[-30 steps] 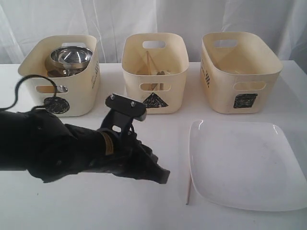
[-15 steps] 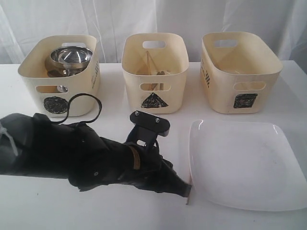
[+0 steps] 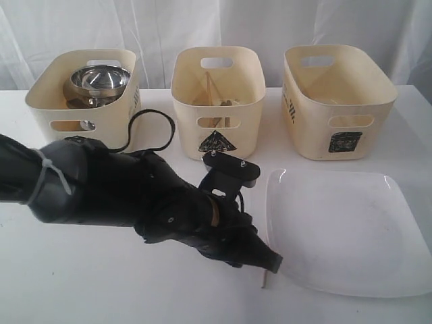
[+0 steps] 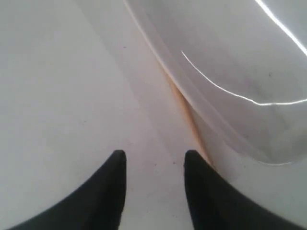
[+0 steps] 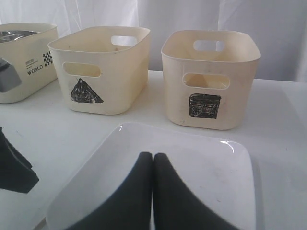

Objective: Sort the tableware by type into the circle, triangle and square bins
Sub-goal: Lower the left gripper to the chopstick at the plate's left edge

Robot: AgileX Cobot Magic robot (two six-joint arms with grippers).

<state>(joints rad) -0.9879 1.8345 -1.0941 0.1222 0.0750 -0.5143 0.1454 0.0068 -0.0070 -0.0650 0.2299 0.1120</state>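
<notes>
A wooden chopstick [image 3: 264,279] lies on the table against the left edge of the large white square plate [image 3: 344,229]. My left gripper [image 3: 273,262] hovers low over it. In the left wrist view the left gripper [image 4: 155,158] is open over bare table. The chopstick [image 4: 184,110] runs along the plate's rim [image 4: 225,110] to one fingertip [image 4: 193,160], outside the gap. My right gripper [image 5: 152,156] is shut and empty above the plate [image 5: 192,139]. The circle bin [image 3: 88,108] holds a steel bowl [image 3: 100,79]. The triangle bin [image 3: 217,101] holds wooden sticks.
The square bin [image 3: 337,101] stands at the back right, behind the plate. A black cable [image 3: 152,125] loops up from the left arm in front of the circle bin. The right arm is out of the exterior view. White curtains hang behind the table.
The left arm has swung to the right and forward, from the table's left half to the plate's left edge, and its tip now sits over the chopstick. The right gripper stays shut.
</notes>
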